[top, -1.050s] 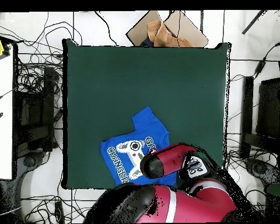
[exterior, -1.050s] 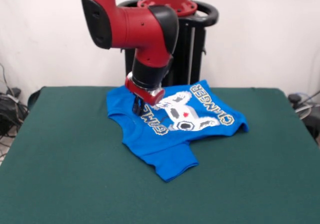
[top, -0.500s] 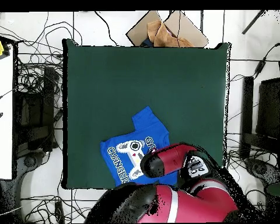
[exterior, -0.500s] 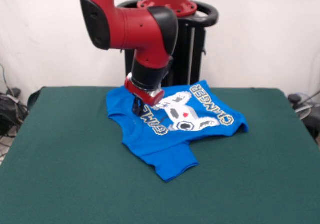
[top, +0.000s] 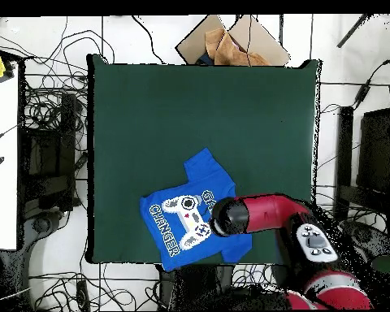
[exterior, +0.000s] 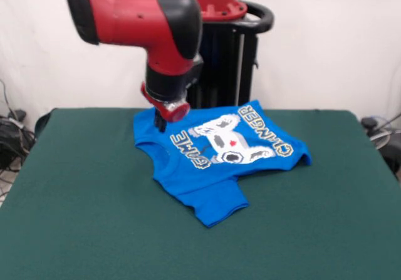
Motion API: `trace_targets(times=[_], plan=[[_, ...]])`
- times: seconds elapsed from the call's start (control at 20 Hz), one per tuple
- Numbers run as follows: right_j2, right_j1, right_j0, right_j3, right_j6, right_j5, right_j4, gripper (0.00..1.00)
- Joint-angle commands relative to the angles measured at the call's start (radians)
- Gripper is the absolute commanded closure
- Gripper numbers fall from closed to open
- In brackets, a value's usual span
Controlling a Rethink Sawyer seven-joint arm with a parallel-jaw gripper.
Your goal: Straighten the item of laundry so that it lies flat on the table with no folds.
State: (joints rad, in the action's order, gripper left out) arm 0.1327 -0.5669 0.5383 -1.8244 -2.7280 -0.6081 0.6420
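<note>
Red and black, the gripper [exterior: 160, 124] hangs at the shirt's far left corner as seen from the front, low over the cloth; whether its fingers are apart or together cannot be told, and nothing appears to be held. Half a second ago it sat further in, over the end of the word "GAME"; it has since shifted outward toward the shirt's edge, and the arm [top: 267, 218] has swung round. The blue T-shirt [exterior: 216, 158] has not changed shape. It lies printed side up toward the robot's end of the green table [exterior: 81, 230], with one part jutting toward the front camera and a creased hump at its right side. This looks like repositioning for a fresh pull, and the flattening is still unfinished.
</note>
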Motion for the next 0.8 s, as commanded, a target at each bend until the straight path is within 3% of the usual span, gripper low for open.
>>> trace_targets(times=[0.05, 0.15, 0.35, 0.8], plan=[[0.191, -0.127, 0.057, -0.027, 0.313, -0.192, -0.111, 1.0], [0.205, -0.122, 0.057, -0.009, 0.286, -0.128, -0.091, 1.0], [0.201, -0.017, 0.042, 0.063, 0.191, 0.048, -0.033, 1.0], [0.109, 0.092, -0.062, 0.193, 0.074, 0.16, 0.008, 1.0]])
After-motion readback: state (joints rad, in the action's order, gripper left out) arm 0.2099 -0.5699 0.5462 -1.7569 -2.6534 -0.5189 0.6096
